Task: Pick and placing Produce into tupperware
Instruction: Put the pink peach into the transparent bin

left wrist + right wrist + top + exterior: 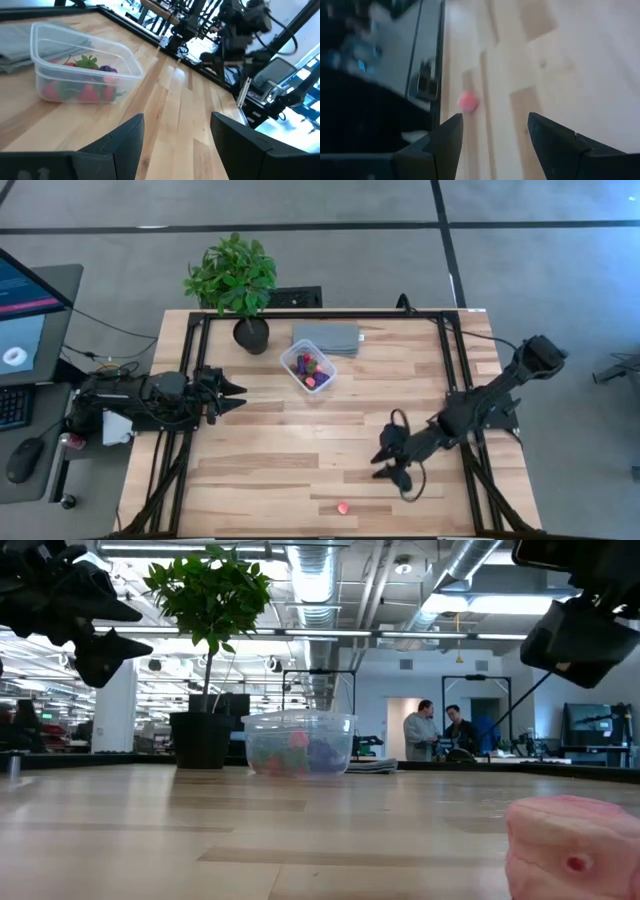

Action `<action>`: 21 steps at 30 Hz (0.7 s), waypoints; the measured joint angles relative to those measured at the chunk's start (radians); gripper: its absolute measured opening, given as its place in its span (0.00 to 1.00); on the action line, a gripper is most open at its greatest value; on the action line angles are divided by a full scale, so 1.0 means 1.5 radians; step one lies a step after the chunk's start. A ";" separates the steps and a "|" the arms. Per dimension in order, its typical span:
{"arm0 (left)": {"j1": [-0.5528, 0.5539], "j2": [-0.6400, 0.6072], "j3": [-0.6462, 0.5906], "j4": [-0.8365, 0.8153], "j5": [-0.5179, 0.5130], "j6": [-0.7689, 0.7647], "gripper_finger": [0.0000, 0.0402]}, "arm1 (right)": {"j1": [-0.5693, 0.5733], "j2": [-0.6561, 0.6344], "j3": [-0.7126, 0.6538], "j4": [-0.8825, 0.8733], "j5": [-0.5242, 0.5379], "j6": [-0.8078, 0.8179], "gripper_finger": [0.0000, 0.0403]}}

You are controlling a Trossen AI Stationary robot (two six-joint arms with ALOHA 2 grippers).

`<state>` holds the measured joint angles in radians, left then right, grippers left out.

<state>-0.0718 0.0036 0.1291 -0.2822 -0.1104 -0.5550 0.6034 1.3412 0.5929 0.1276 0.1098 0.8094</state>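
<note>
A light wooden table (290, 435) of pale and darker planks is seen from above, framed by black rails. The tupperware (308, 367) sits toward the far middle of the table, and red, green and purple produce (82, 90) is piled inside it. Just beyond it a folded grey cloth (327, 337) is laid, and to its left a potted plant (236, 280) stands at the table's far edge.

One pink piece (343, 508) is left alone on the bare wood near the front edge, well apart from the box. In the low view it fills the bottom right corner, close against the camera.

The right gripper (392, 464) is held above the table, near that pink piece but not touching it; its fingers are spread wide and nothing is held between them. In its wrist view the pink piece is seen on the planks ahead of the open fingers, beside the dark rail.

The left gripper (238, 397) is parked at the left side of the table, pointed toward the box, its fingers parted with nothing gripped.

Left of the table a desk with a monitor (25, 300) and mouse (24, 459) is seen. Beyond the table an open office is shown, with ceiling ducts, lights, and two people (437, 730) standing far back.
</note>
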 joint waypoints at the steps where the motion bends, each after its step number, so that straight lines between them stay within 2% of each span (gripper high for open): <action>1: 0.000 0.000 0.000 -0.001 0.000 -0.005 0.55 | 0.005 0.023 0.014 -0.003 -0.009 -0.014 0.62; 10: 0.000 0.000 0.000 -0.018 0.001 -0.027 0.55 | 0.013 0.182 0.127 -0.016 -0.018 -0.090 0.62; 21: 0.000 0.000 0.000 -0.060 0.072 -0.042 0.55 | 0.016 0.323 0.276 -0.066 -0.020 -0.206 0.62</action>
<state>-0.0715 0.0036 0.1295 -0.3724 -0.0032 -0.6182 0.6277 1.8263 1.0072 0.0286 0.0797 0.5008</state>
